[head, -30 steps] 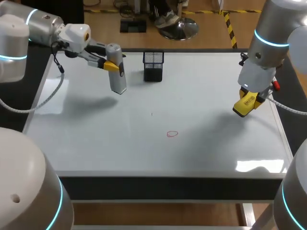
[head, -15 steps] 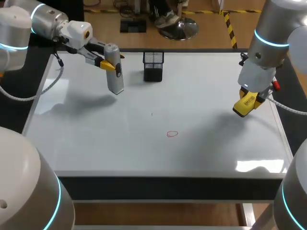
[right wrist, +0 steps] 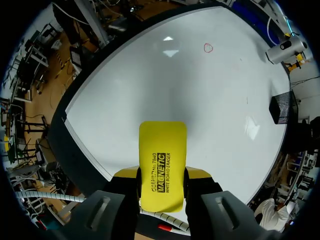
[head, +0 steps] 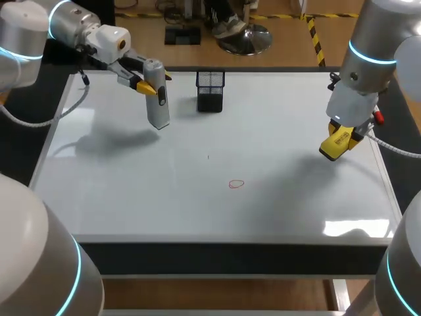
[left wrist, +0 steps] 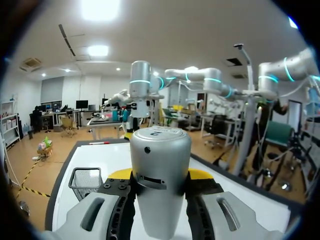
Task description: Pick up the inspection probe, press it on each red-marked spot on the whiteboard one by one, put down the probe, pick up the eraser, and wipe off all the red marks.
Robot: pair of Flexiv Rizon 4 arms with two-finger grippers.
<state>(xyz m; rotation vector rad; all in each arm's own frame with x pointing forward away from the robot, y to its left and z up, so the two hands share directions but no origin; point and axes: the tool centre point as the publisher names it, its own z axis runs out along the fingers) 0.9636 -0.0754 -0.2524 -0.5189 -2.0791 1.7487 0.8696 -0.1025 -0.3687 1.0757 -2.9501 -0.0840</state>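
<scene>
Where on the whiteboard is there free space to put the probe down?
Front left of the whiteboard, from its edge to the red mark, is bare; so is the stretch between mark and eraser. The back is tighter, around the mesh basket and probe.

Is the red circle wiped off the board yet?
Not wiped. The red circle shows on the whiteboard; the eraser in the right gripper hangs apart from it.

The probe is coloured silver-grey. The eraser is bright yellow, with black letters. The whiteboard is white, with one red ring drawn on it. The basket is black mesh. Yellow tips are seen on the left tool and the right tool.
</scene>
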